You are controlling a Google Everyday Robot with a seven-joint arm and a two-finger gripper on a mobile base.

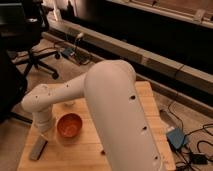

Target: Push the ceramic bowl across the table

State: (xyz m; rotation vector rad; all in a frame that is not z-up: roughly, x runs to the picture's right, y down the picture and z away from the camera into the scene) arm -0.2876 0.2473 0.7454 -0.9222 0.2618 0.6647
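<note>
The ceramic bowl (pixel 69 125) sits toward the tabletop's (pixel 82 156) 8 o'clock. The gripper (pixel 44 127) hangs at the bowl's 9 o'clock, just beside it; whether it is open cannot be told. The push seems barely begun.

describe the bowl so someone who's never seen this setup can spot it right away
Find the light wooden table under the big white robot arm. On its left part, just right of the hand at the arm's lower end, sits the ceramic bowl. It alone is round and glossy orange-red; the hand is grey, the small cup behind it pale.
</note>
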